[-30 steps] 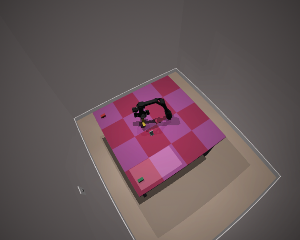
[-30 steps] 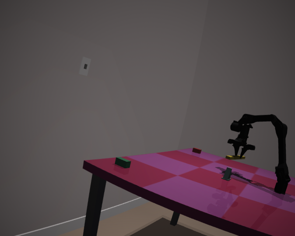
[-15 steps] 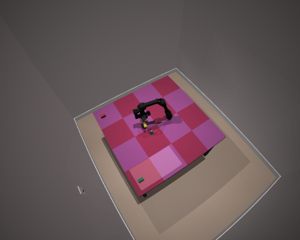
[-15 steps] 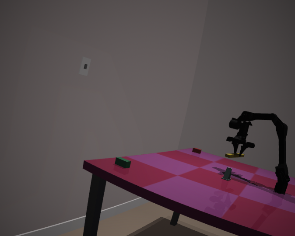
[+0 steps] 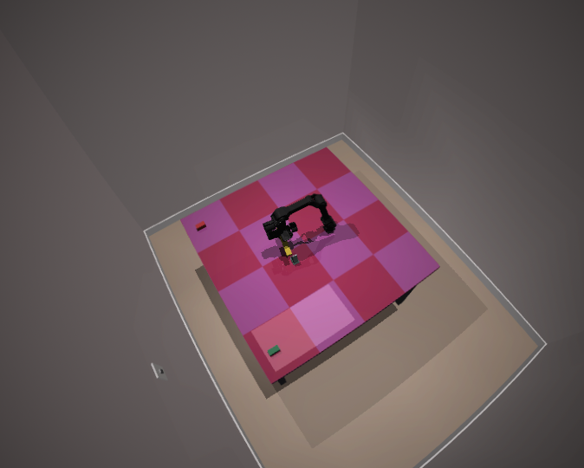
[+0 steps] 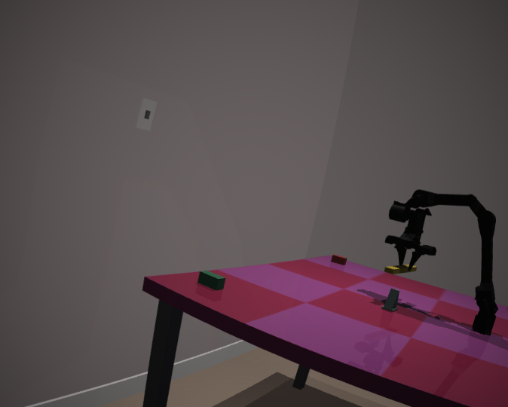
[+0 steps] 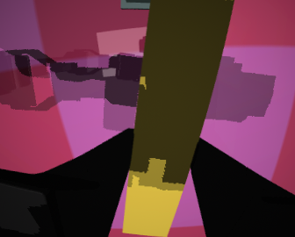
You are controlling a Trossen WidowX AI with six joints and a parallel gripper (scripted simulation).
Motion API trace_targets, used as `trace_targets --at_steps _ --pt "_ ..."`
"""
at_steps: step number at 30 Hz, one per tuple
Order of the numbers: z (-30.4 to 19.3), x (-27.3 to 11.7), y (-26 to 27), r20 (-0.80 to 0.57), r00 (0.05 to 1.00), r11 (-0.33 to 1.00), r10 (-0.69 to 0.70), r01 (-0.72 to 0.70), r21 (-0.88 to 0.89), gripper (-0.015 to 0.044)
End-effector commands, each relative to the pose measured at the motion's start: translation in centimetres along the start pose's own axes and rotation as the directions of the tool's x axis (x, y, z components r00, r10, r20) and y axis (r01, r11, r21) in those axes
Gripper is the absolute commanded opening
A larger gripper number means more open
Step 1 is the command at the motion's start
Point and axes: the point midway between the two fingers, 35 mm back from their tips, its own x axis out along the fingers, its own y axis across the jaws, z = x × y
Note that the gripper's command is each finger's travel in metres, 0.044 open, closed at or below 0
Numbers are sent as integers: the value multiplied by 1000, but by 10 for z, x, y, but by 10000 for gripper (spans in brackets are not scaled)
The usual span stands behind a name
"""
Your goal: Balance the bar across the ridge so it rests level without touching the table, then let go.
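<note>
The yellow bar (image 5: pixel 288 250) (image 6: pixel 394 269) (image 7: pixel 177 96) is held up in the air, clear of the table, and looks close to level in the exterior view. My gripper (image 6: pixel 405 267) (image 7: pixel 162 140) is shut on the bar, with one finger on each side of it. The ridge, a small grey-green upright wedge (image 5: pixel 295 259) (image 6: pixel 391 299), stands on the table (image 5: pixel 248 302) (image 6: pixel 271 307). The bar is higher than the ridge and not touching it. A corner of the ridge's base (image 7: pixel 135 5) shows at the top edge of the wrist view, partly hidden by the bar.
A green block (image 5: pixel 273 350) (image 6: pixel 211 280) lies near one table corner. A red block (image 5: pixel 200 225) (image 6: pixel 338 259) lies near another corner. The black arm (image 5: pixel 297 207) (image 6: pixel 452 199) arches over the table from its base. Its shadow falls beside the ridge.
</note>
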Motion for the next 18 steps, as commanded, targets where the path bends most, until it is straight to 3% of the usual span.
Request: trace_targets --at_steps 1,18 --pt "16 -1 5 0 1000 1000 -5 5 -15 0" --pt "78 -2 28 6 1000 996 -3 4 -88 0"
